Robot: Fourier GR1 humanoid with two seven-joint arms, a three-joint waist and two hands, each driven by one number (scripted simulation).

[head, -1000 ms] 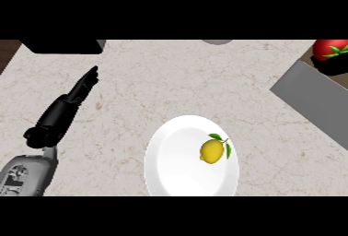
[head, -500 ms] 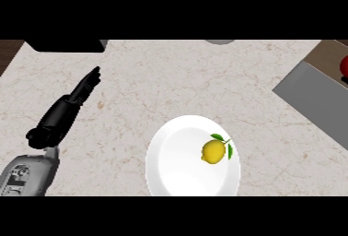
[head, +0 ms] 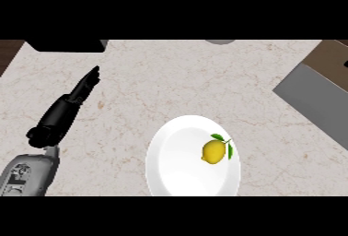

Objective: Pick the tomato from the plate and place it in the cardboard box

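Carefully, with the left hand lying empty, fingers straight, on the counter well left of the plate, leave the lemon (no tomato in view) sitting right of the plate's middle.

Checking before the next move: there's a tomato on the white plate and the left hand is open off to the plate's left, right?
Not quite. The head view shows a yellow lemon with green leaves on the white plate, not a tomato. The rest holds: the left hand is open, left of the plate.
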